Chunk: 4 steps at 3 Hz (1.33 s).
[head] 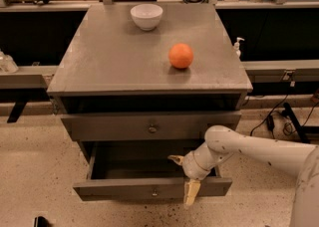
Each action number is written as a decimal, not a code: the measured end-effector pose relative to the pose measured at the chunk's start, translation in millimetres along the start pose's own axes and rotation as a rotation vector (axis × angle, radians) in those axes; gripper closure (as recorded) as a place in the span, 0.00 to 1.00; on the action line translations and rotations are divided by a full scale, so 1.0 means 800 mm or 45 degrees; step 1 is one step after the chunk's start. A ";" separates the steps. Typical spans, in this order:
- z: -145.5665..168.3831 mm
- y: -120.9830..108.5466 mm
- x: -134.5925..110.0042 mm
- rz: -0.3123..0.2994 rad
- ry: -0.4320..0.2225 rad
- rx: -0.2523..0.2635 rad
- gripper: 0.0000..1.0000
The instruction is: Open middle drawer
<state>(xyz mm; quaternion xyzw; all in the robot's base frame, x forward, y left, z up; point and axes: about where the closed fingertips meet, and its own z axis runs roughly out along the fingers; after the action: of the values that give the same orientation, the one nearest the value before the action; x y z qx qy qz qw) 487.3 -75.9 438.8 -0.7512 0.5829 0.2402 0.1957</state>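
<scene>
Speckled floor (30, 171) surrounded a grey cabinet (99, 71) in the middle of the frame, with a white bowl (146, 16) and an orange (181, 55) on its top. Below the shut top drawer (109, 127), the middle drawer (124, 188) stood pulled out at lower centre. At the right part of its front sat the gripper (180, 180), spread wide and holding nothing, one finger above the drawer's hollow, the other hanging before the front panel.

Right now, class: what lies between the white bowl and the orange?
Only bare cabinet top between white bowl and orange, per the camera view. The claw hangs open at the middle drawer front.
</scene>
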 end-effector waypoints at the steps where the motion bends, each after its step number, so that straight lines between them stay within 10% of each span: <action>1: 0.005 0.001 -0.001 0.003 -0.023 -0.016 0.00; 3: -0.032 0.001 -0.005 -0.001 0.040 0.052 0.00; 4: -0.063 -0.006 -0.010 0.009 0.076 0.125 0.18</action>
<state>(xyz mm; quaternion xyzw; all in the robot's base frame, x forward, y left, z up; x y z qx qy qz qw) 496.7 -97.3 484.3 -0.7454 0.6022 0.1895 0.2141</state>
